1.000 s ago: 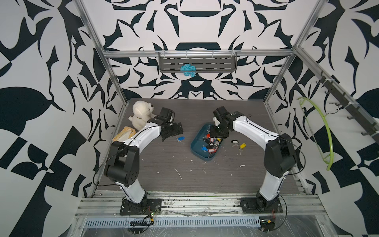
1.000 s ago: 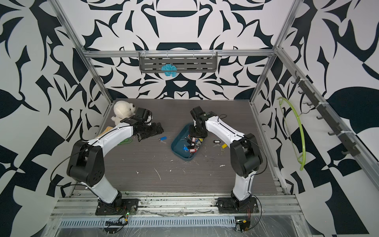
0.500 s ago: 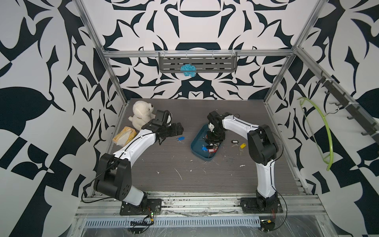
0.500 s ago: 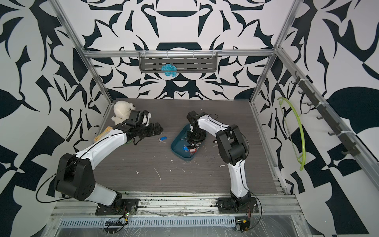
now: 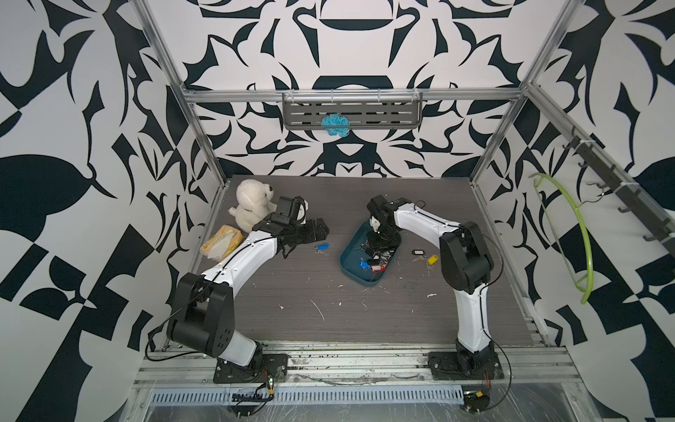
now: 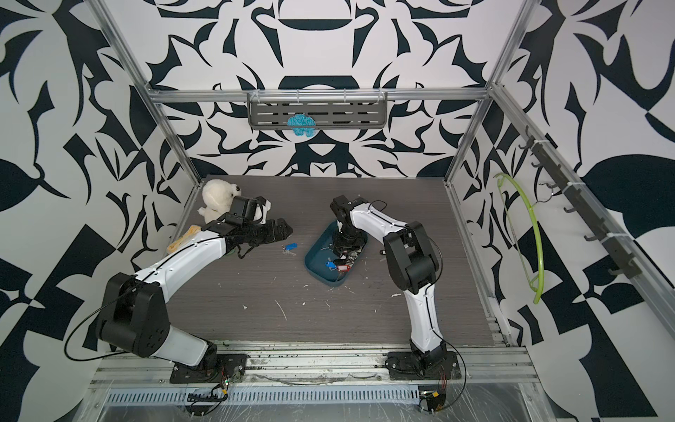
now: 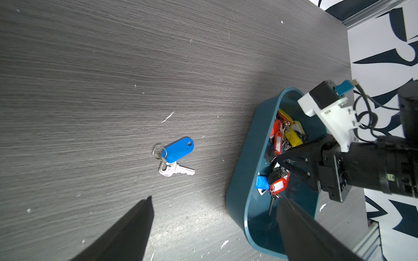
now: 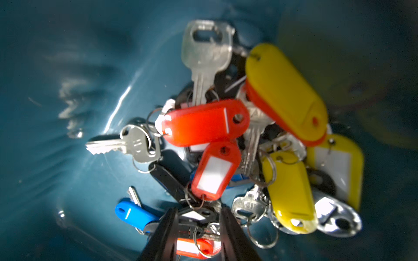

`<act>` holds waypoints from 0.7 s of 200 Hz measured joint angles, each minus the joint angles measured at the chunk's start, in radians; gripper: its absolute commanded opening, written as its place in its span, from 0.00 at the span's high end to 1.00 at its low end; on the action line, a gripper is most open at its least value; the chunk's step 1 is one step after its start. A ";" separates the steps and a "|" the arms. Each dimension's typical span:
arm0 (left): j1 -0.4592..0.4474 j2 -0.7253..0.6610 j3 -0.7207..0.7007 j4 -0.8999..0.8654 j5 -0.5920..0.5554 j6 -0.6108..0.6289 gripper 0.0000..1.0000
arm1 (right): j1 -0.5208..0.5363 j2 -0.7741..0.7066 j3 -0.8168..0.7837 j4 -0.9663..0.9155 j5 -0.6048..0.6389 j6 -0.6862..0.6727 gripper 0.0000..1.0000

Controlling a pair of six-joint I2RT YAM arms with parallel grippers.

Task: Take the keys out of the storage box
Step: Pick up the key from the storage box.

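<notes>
Black-and-white patterned walls are enclosing a dark grey wood-grain tabletop (image 5: 328, 310), and two arms are reaching in over it from the six o'clock edge. One dark teal storage box (image 5: 355, 239) is sitting slightly to the three o'clock side of the table's middle. Most of the keys (image 5: 372, 261) are lying heaped inside it. In the right wrist view at least three red tags, three yellow, two black and one blue are showing among the silver blades and rings. Three more sets are lying outside the box on the bare table. One blue-tagged key set (image 5: 322, 247) is lying near the box's nine o'clock side. One black-tagged key set (image 5: 417, 252) and one yellow-tagged key set (image 5: 432, 260) are lying near its three o'clock side. The right gripper (image 5: 377, 252) is pointing down into the box. Its fingers (image 8: 167, 228) are standing narrowly apart with a black tag between them, but whether they are pinching it cannot be told. The left gripper (image 5: 323, 231) is standing wide open and empty, near the blue-tagged key set and at about that set's twelve o'clock in a top view. One white plush toy (image 5: 252, 199) and one yellow tissue packet (image 5: 221, 243) are resting towards the table's ten o'clock corner, beside the left arm.
</notes>
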State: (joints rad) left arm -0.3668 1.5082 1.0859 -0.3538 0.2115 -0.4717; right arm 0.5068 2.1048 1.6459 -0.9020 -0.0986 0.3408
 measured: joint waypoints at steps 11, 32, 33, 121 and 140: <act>0.000 0.000 0.000 0.004 0.005 0.000 0.07 | 0.000 0.005 0.006 0.000 0.003 -0.002 0.68; 0.000 0.000 -0.007 0.014 0.015 0.000 0.07 | 0.000 0.017 0.010 -0.002 0.009 -0.004 0.69; 0.000 0.000 -0.008 0.015 0.015 0.000 0.07 | 0.000 0.018 0.010 -0.002 0.010 -0.004 0.69; 0.000 0.000 -0.017 0.019 0.044 0.001 0.08 | 0.010 0.043 0.025 -0.002 0.017 -0.004 0.95; 0.000 0.000 -0.017 0.020 0.048 0.001 0.08 | 0.010 0.043 0.025 0.003 0.018 -0.001 1.00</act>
State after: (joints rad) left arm -0.3668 1.5082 1.0691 -0.3340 0.2596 -0.4709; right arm 0.5171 2.1475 1.6707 -0.8989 -0.0807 0.3401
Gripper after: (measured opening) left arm 0.921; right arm 0.042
